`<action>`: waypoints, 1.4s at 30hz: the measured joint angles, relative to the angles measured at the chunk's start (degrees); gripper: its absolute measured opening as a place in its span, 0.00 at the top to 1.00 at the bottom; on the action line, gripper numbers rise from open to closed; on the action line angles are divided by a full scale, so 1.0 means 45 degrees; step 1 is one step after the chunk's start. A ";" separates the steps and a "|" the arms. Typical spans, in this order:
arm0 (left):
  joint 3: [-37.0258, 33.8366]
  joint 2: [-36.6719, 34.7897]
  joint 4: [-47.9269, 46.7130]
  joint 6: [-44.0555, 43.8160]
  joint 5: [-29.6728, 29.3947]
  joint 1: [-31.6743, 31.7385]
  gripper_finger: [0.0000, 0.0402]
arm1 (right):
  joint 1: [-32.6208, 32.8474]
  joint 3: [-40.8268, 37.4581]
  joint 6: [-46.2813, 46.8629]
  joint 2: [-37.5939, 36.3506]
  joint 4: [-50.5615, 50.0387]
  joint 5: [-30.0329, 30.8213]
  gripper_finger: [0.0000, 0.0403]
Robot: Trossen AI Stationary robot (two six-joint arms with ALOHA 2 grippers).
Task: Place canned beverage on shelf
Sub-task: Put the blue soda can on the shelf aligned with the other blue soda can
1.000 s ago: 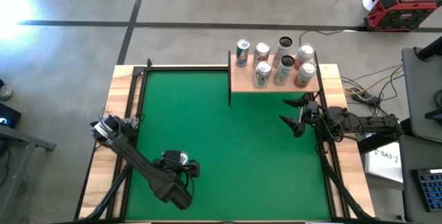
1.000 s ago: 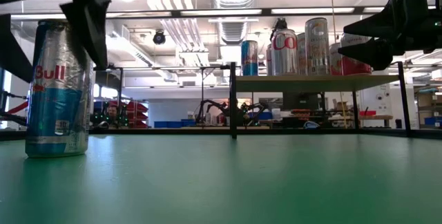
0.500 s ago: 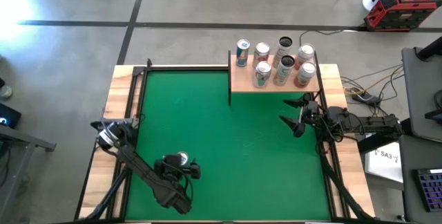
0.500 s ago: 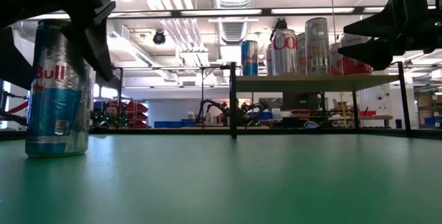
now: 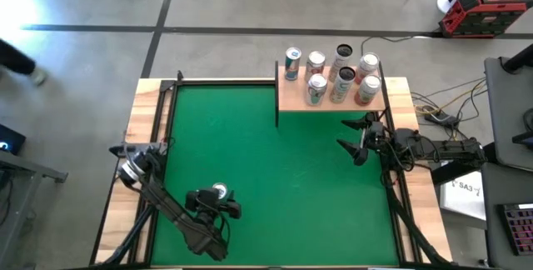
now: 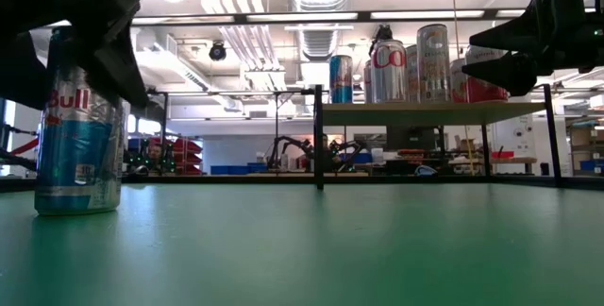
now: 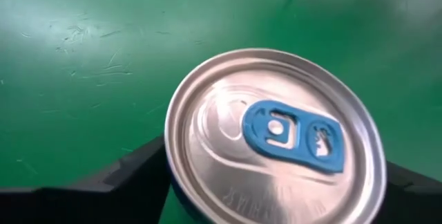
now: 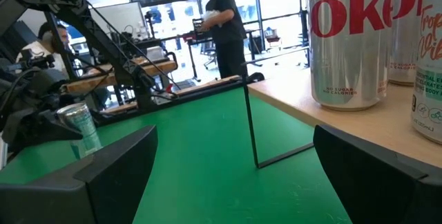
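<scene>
A blue and silver Red Bull can (image 5: 218, 192) stands upright on its base on the green table, near left; it also shows in the low view (image 6: 80, 127). My left gripper (image 5: 215, 203) is above it, slanting down and open. Its fingers (image 7: 117, 179) stand on either side of the can's top (image 7: 276, 137). My right gripper (image 5: 354, 141) is open and empty near the table's right edge, just in front of the shelf (image 5: 291, 97). The pale-wood shelf on black posts stands at the far right and carries several cans (image 5: 340, 82). My left gripper comes at the can on a slant, one finger on each side of its upper wall just below the rim (image 7: 173, 155). The can's top hides the fingertips. I cannot tell whether they touch the can. The can stands upright on the table.
The green felt between the can and the shelf is open. The shelf's black post (image 6: 319, 136) stands at its near left corner. Wooden rims run along the table's sides (image 5: 146, 137). People show in the room beyond the table (image 8: 221, 23).
My left gripper has gone down a little over the can's top and slightly toward the table's near edge. The can has stayed where it was. My right gripper has kept still.
</scene>
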 joint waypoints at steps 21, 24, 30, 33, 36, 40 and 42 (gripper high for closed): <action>0.3163 -0.0271 -0.1724 0.3351 -0.0735 0.0230 0.48 | -0.0003 0.0000 0.0000 -0.0002 0.0005 0.0005 0.06; 0.3743 -0.0312 -0.1683 0.4005 -0.1555 0.0499 0.48 | 0.0001 0.0000 0.0000 0.0000 -0.0001 0.0000 0.06; 0.5200 -0.0316 -0.1675 0.6635 -0.2457 0.1389 0.48 | 0.0002 0.0000 0.0000 0.0000 0.0005 0.0000 0.06; 0.6042 -0.0316 -0.1679 0.8392 -0.2554 0.2109 0.48 | -0.0003 0.0000 0.0000 0.0000 0.0005 0.0000 0.06; 0.6883 -0.0321 -0.1658 0.9455 -0.2573 0.3006 0.46 | 0.0002 0.0000 0.0000 0.0000 0.0005 0.0000 0.06; 0.7600 -0.0321 -0.1088 1.0609 -0.2864 0.4126 0.45 | 0.0000 0.0000 0.0000 0.0000 0.0005 0.0000 0.06; 0.7856 -0.0316 -0.0562 1.1189 -0.3179 0.4609 0.45 | 0.0001 0.0000 0.0000 0.0000 0.0005 -0.0002 0.06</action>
